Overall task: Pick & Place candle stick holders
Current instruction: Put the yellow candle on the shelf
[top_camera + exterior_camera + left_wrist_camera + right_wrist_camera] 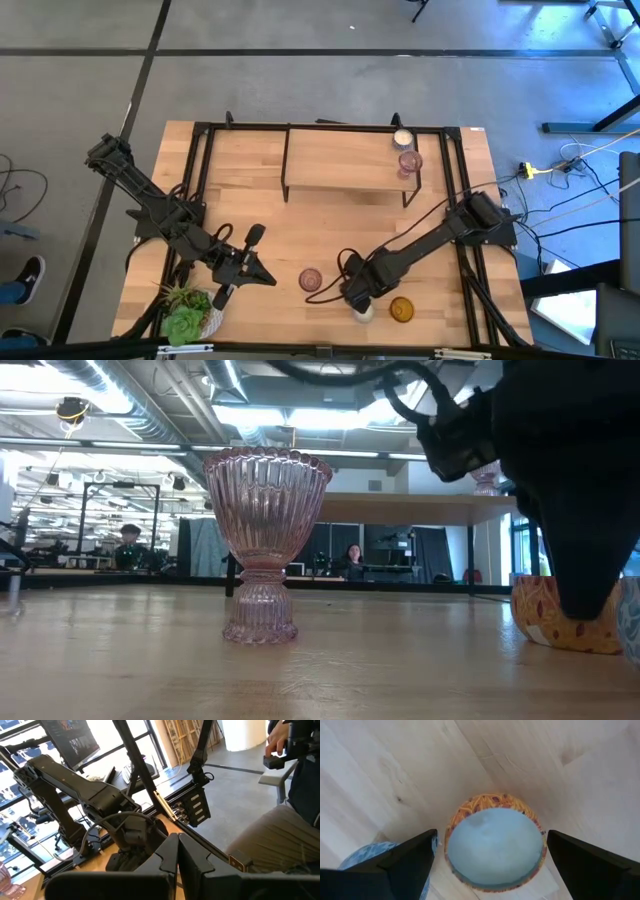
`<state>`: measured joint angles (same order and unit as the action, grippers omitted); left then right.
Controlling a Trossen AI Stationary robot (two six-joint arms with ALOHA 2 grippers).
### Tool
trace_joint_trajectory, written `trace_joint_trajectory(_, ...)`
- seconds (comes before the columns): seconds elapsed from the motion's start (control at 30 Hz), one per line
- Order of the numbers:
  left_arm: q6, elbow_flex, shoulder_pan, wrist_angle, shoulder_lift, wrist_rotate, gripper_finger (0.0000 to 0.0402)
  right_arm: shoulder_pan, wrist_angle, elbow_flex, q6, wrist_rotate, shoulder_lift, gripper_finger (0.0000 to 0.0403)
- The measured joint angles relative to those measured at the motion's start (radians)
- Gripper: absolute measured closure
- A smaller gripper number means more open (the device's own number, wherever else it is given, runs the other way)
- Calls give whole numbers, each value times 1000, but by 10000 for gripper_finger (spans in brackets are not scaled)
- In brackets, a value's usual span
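Nearest holder: ribbed pinkish-purple glass cup on a stepped foot, upright on the pale wooden tabletop near its front edge, left of centre-right, untouched.
Right gripper: fingers spread wide, poised straight above a round amber holder with a pale blue-white inside; no finger touching its rim.
Neighbour: blue-sided cup with an amber inside, just beside the amber holder at the front edge; bluish rim of it showing at the left finger in the right wrist view.
Already placed: one whitish cup and one pinkish-purple cup on the raised wooden shelf by the back right corner.
Left gripper: fingers pressed together, holding nothing, parked near the front left corner beside the leafy green plant in a white pot.
Step judged: descent and closing on the amber holder, with three holders left at the front edge.
Risk, knock: left finger coming down on the blue-sided cup and tipping or shoving it, caused by the tight spacing between the two.
Risk, slip: smooth round glass squirting out of the fingers if closed off-centre.
Risk, edge: a nudged cup rolling off the front edge, which lies close.
Hidden: amber holder's foot and height, under its own rim in the right wrist view; in the low view, only part of it behind a dark finger.
Uncounted: only five holders visible; a sixth not found.
Background: seated people beyond the table, too small to describe.
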<state>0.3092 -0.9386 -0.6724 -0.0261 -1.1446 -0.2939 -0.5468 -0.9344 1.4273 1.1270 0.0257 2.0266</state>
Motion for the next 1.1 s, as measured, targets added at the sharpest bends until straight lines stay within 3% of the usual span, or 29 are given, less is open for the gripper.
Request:
trace_joint_trajectory(0.73,0,0,0,0,0,0,398,-7,37,0,54,-27,38,27)
trace_joint_trajectory(0.9,0,0,0,0,0,0,398,-8,18,0,62,-25,38,60)
trace_joint_trajectory(1.1,0,0,0,0,0,0,398,-8,16,0,50,-19,38,136)
